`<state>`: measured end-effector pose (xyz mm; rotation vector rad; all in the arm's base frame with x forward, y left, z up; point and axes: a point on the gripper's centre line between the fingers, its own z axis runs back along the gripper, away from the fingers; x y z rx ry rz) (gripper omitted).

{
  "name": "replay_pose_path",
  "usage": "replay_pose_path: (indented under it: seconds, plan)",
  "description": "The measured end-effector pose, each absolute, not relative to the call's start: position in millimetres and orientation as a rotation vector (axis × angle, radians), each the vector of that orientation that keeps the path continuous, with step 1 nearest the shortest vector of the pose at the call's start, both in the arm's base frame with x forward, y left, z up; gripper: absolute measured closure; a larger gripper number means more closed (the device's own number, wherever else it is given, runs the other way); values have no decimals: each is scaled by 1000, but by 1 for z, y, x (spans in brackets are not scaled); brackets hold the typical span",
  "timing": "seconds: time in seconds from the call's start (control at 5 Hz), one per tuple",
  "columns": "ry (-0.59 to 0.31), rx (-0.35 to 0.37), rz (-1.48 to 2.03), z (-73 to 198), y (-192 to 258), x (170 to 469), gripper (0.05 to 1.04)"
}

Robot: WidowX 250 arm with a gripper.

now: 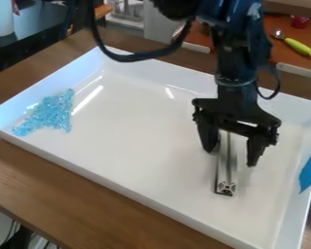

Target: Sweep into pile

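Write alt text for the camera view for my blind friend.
A black robot hand hangs over a white tray, a metal bar between its fingers. Small blue bits lie in a patch near the tray's left corner.

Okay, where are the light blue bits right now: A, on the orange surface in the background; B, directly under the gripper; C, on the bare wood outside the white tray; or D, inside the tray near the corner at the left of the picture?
D: the light blue bits lie inside the white tray by its left-hand corner in the picture, well away from the gripper.
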<state>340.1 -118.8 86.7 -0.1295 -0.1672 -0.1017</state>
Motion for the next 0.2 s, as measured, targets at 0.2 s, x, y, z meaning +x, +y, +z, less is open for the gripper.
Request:
replay_pose_path:
  seconds: [0.2]
  plan:
    - [-167, -161, -127, 129, -109, 336, 76]
